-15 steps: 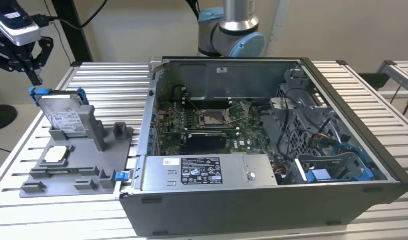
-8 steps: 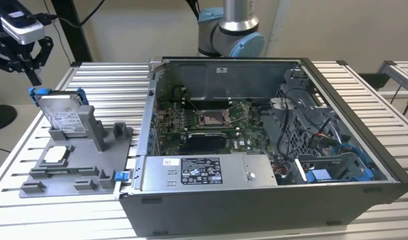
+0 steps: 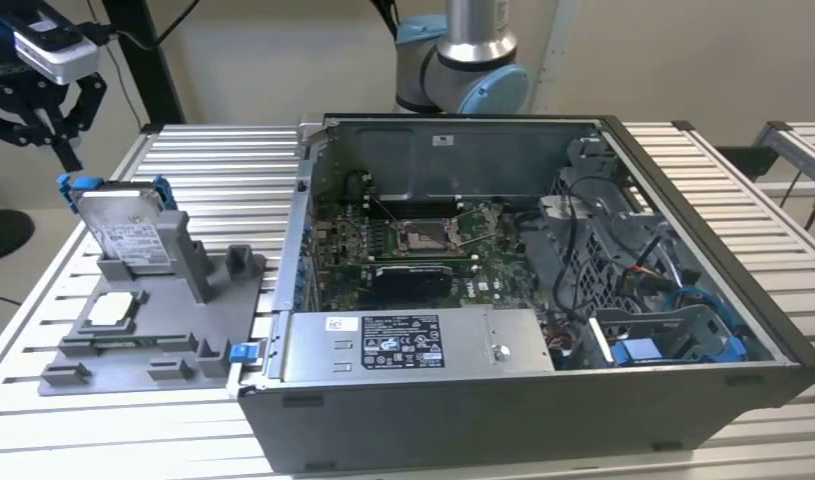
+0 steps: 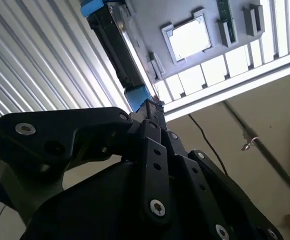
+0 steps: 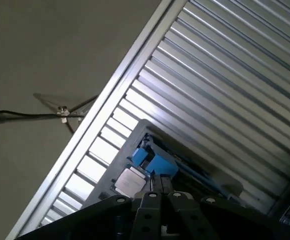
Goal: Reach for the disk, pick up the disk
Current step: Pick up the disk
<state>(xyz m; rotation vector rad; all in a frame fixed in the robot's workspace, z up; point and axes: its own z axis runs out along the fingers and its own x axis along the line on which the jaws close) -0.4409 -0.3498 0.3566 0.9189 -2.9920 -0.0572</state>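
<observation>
Pale wall behind; slatted metal bench (image 3: 180, 150) fills the foreground. An open computer case (image 3: 514, 400) lies mid-bench, with boards and cables showing inside. The arm's base (image 3: 461, 60) rises at the bench's far edge, behind the case.

A grey moulded fixture (image 3: 180, 330) sits between the case and the bench's edge on the exterior view's left, touching or almost touching the case. The disk (image 3: 127, 225) stands upright in the fixture's far end, leaning slightly, label face toward the camera, with a blue bracket (image 3: 74, 185) around its edges.

The gripper (image 3: 68, 158) hangs over the disk's upper corner nearest that bench edge. Its fingers are pressed together, and the tips are at the blue bracket in both wrist views (image 4: 152, 107) (image 5: 159, 186). Whether they pinch the bracket or only touch it cannot be told.

A small square white-topped chip (image 3: 111, 308) lies flat in a recess of the fixture, nearer the bench's front edge than the disk.
</observation>
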